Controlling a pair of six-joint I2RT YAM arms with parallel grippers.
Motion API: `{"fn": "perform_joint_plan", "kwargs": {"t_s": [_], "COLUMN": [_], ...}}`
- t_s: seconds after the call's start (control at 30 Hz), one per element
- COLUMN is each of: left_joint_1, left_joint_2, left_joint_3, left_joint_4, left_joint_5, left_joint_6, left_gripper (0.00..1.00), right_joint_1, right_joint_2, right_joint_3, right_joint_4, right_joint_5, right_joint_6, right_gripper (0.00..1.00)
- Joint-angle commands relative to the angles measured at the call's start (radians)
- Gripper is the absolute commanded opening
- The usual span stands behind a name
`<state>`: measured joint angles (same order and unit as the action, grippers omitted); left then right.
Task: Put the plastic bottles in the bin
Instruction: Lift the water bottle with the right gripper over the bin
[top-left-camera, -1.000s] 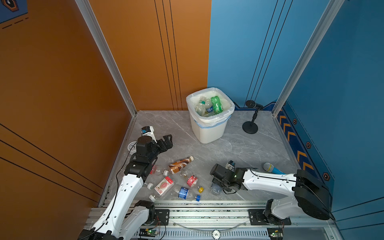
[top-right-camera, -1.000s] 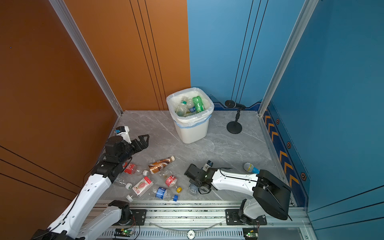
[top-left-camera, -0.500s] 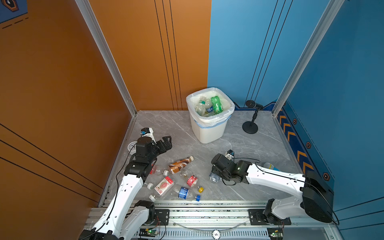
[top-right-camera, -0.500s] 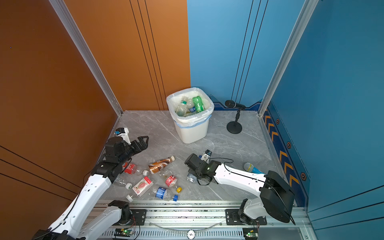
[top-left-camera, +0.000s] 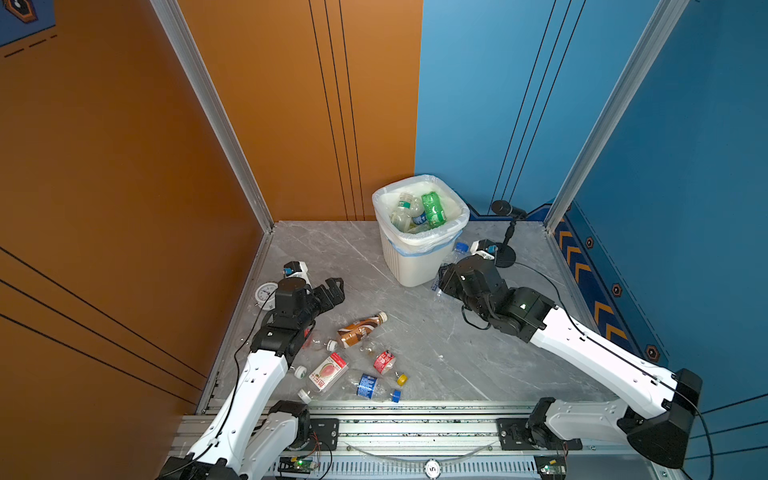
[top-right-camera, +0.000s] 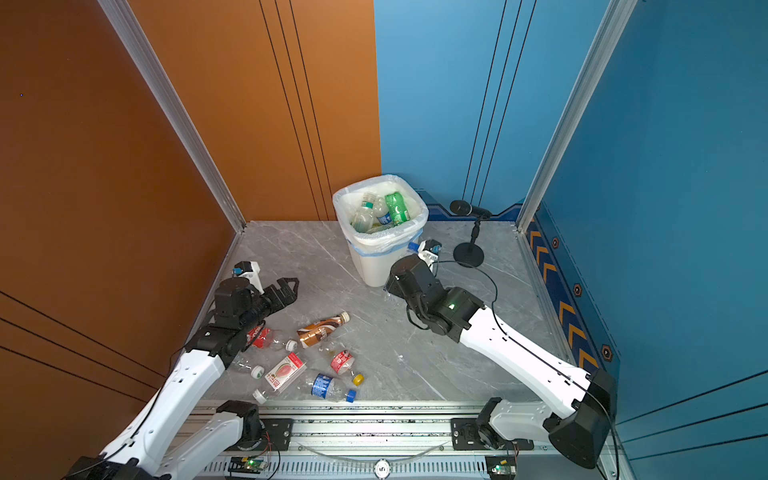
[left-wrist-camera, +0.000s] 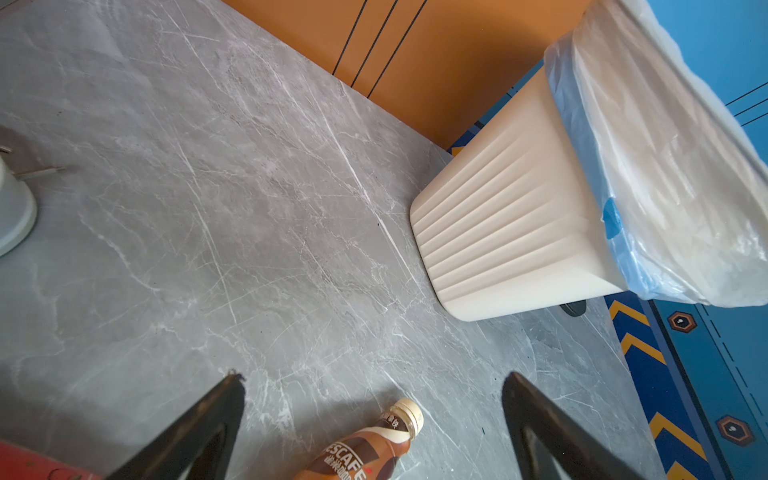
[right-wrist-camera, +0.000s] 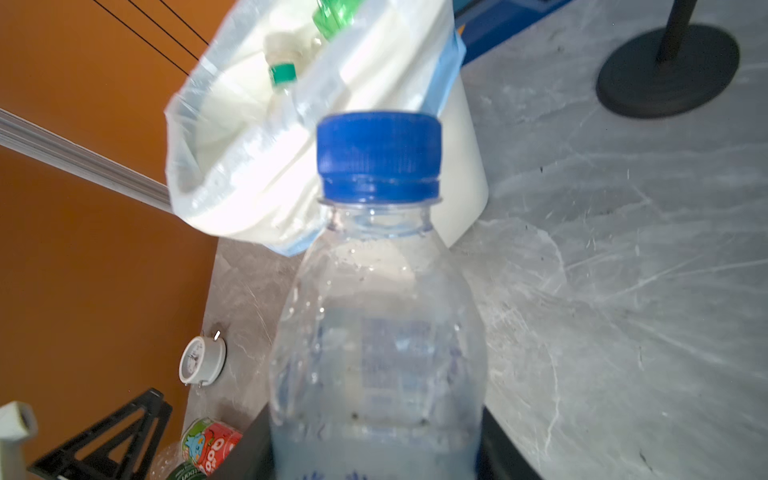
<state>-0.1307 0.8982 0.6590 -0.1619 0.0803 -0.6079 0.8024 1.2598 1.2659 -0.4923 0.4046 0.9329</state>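
**At five o'clock of the bin (top-left-camera: 405, 266): carry step, drop pending**

Just beside the bin's wall I hold the clear blue-capped bottle (right-wrist-camera: 378, 311) clamped tight in the right gripper (right-wrist-camera: 378, 457), not yet over the opening. I judge this the carry step; next I must lift it over the liner's rim, then release. The left gripper (top-left-camera: 334, 291) hangs wide and empty at eight o'clock, near the loose bottles (top-left-camera: 360, 329) at the bin's seven.

Both top views high over front rail (top-left-camera: 415, 419), looking down on whole floor (top-left-camera: 415, 332), left wrist cam low, near floor, facing side of bin (left-wrist-camera: 498, 232), right wrist cam v. close behind clear bottle (right-wrist-camera: 378, 332), bin beyond, all 4 share bin
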Motion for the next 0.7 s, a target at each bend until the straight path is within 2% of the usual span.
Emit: {"fn": "perform_joint_plan", "kwargs": {"t_s": [0.0,0.23,0.67], "left_joint_1": [0.009,0.009,0.015], "left_joint_2": [-0.024,-0.024,-0.025], "left_joint_3": [-0.012,-0.018,-0.012], "left_joint_4": [-0.019,-0.019,-0.059], "left_joint_5": [0.007,0.011,0.024], "left_joint_6": [-0.012,-0.011,-0.010], "left_gripper": [0.98,0.98,0.98], "right_joint_1": [-0.025,-0.074,-0.170], "right_joint_2": [0.013,0.153,0.471], "right_joint_3": [0.090,0.294,0.625], "right_joint_4": [0.079,0.231,0.286], "right_joint_5": [0.065,0.050,-0.010], "right_joint_6": [-0.136,-0.228,-0.238], "right_gripper": [0.54,0.54,0.54]}}
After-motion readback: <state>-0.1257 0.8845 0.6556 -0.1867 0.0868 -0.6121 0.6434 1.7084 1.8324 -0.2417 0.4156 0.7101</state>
